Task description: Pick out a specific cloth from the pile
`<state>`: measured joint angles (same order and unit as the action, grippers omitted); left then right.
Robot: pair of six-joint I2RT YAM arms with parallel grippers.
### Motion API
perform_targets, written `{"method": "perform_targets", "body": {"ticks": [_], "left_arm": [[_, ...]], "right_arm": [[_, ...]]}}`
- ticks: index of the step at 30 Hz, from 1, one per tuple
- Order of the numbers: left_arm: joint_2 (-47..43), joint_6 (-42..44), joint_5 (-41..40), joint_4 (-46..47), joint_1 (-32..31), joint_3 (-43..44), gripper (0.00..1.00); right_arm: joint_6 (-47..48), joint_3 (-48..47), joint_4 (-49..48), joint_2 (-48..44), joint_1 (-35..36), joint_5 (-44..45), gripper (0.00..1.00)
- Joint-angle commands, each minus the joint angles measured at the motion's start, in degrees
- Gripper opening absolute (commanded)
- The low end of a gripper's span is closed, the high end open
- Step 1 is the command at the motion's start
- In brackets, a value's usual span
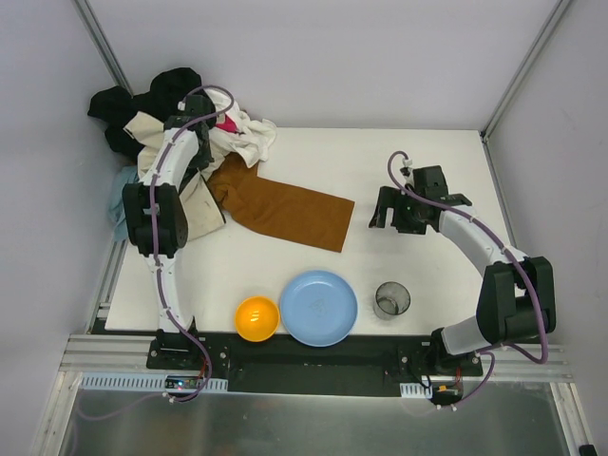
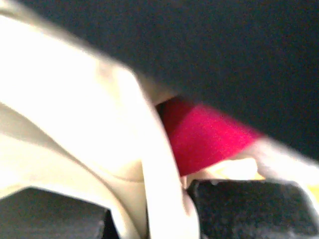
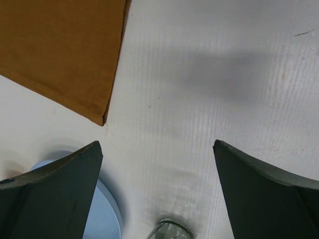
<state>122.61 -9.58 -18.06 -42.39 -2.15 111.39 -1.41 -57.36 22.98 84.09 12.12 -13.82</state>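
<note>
The rust-brown cloth [image 1: 285,207] lies spread flat on the white table, running from the pile toward the middle. Its corner also shows in the right wrist view [image 3: 60,50]. The pile [image 1: 157,109] of black, cream, white, pink and blue-grey garments sits at the back left. My left gripper [image 1: 207,142] is down in the pile. In its wrist view the jaws [image 2: 149,199] are closed on a cream fold [image 2: 75,114], with pink fabric [image 2: 209,137] and black fabric behind. My right gripper [image 1: 388,217] hovers open and empty over bare table [image 3: 157,149], right of the cloth.
An orange bowl [image 1: 256,318], a blue plate [image 1: 318,308] and a small clear cup [image 1: 391,299] stand along the near edge. The plate [image 3: 102,219] and the cup [image 3: 169,231] also show below the right gripper. Enclosure walls stand close on the left, right and back.
</note>
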Motion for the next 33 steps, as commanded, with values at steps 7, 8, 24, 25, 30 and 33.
{"method": "perform_targets", "body": {"ticks": [7, 8, 24, 25, 30, 33], "left_arm": [[-11.2, 4.4, -4.3, -0.6, 0.5, 12.4, 0.0], [-11.1, 4.9, -4.8, -0.7, 0.7, 13.8, 0.0], [-14.7, 1.9, 1.2, -1.4, 10.9, 14.4, 0.0], [-14.7, 1.8, 1.2, -1.3, 10.9, 14.0, 0.0], [-14.7, 1.6, 1.9, -1.4, 10.9, 12.6, 0.0], [-14.6, 1.4, 2.9, -1.4, 10.9, 12.1, 0.0]], "right_arm": [[0.8, -7.1, -2.2, 0.2, 5.8, -0.9, 0.96], [0.6, -7.9, -2.5, 0.6, 6.7, -1.1, 0.96], [-5.9, -37.4, -3.7, 25.8, 23.2, -5.3, 0.96], [-6.6, -39.5, -3.9, 27.4, 23.8, -5.8, 0.96], [-11.4, -48.0, -4.9, 34.4, 25.9, -7.3, 0.96], [-15.4, -51.1, -7.6, 37.6, 26.6, -7.9, 0.96]]}}
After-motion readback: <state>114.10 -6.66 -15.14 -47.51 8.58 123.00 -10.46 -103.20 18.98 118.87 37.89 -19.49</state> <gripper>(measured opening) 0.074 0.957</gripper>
